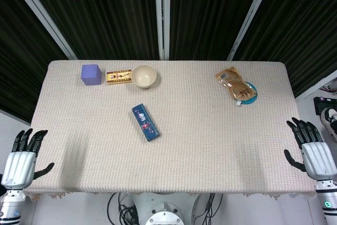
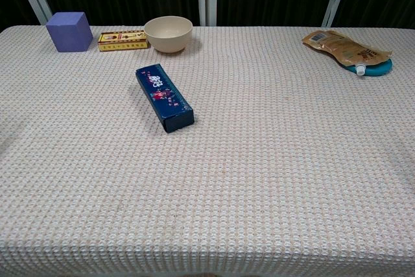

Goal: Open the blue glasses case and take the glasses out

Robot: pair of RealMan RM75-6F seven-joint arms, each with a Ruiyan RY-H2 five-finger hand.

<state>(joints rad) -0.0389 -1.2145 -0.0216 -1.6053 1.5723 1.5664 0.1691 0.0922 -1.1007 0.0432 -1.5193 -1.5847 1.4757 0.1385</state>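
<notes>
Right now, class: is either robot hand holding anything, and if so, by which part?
Nothing is held. The left hand and right hand hang off the table's sides, fingers apart. The glasses case lies closed and untouched on the table.

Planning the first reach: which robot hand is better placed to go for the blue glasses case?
Probably the left robot hand. The closed blue glasses case lies left of the table's middle, nearer to it than to the right robot hand. Both hands are open and off the table's edges.

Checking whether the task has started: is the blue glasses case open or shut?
Shut. The blue glasses case lies flat on the table, lid closed, no glasses showing; neither hand touches it.
</notes>
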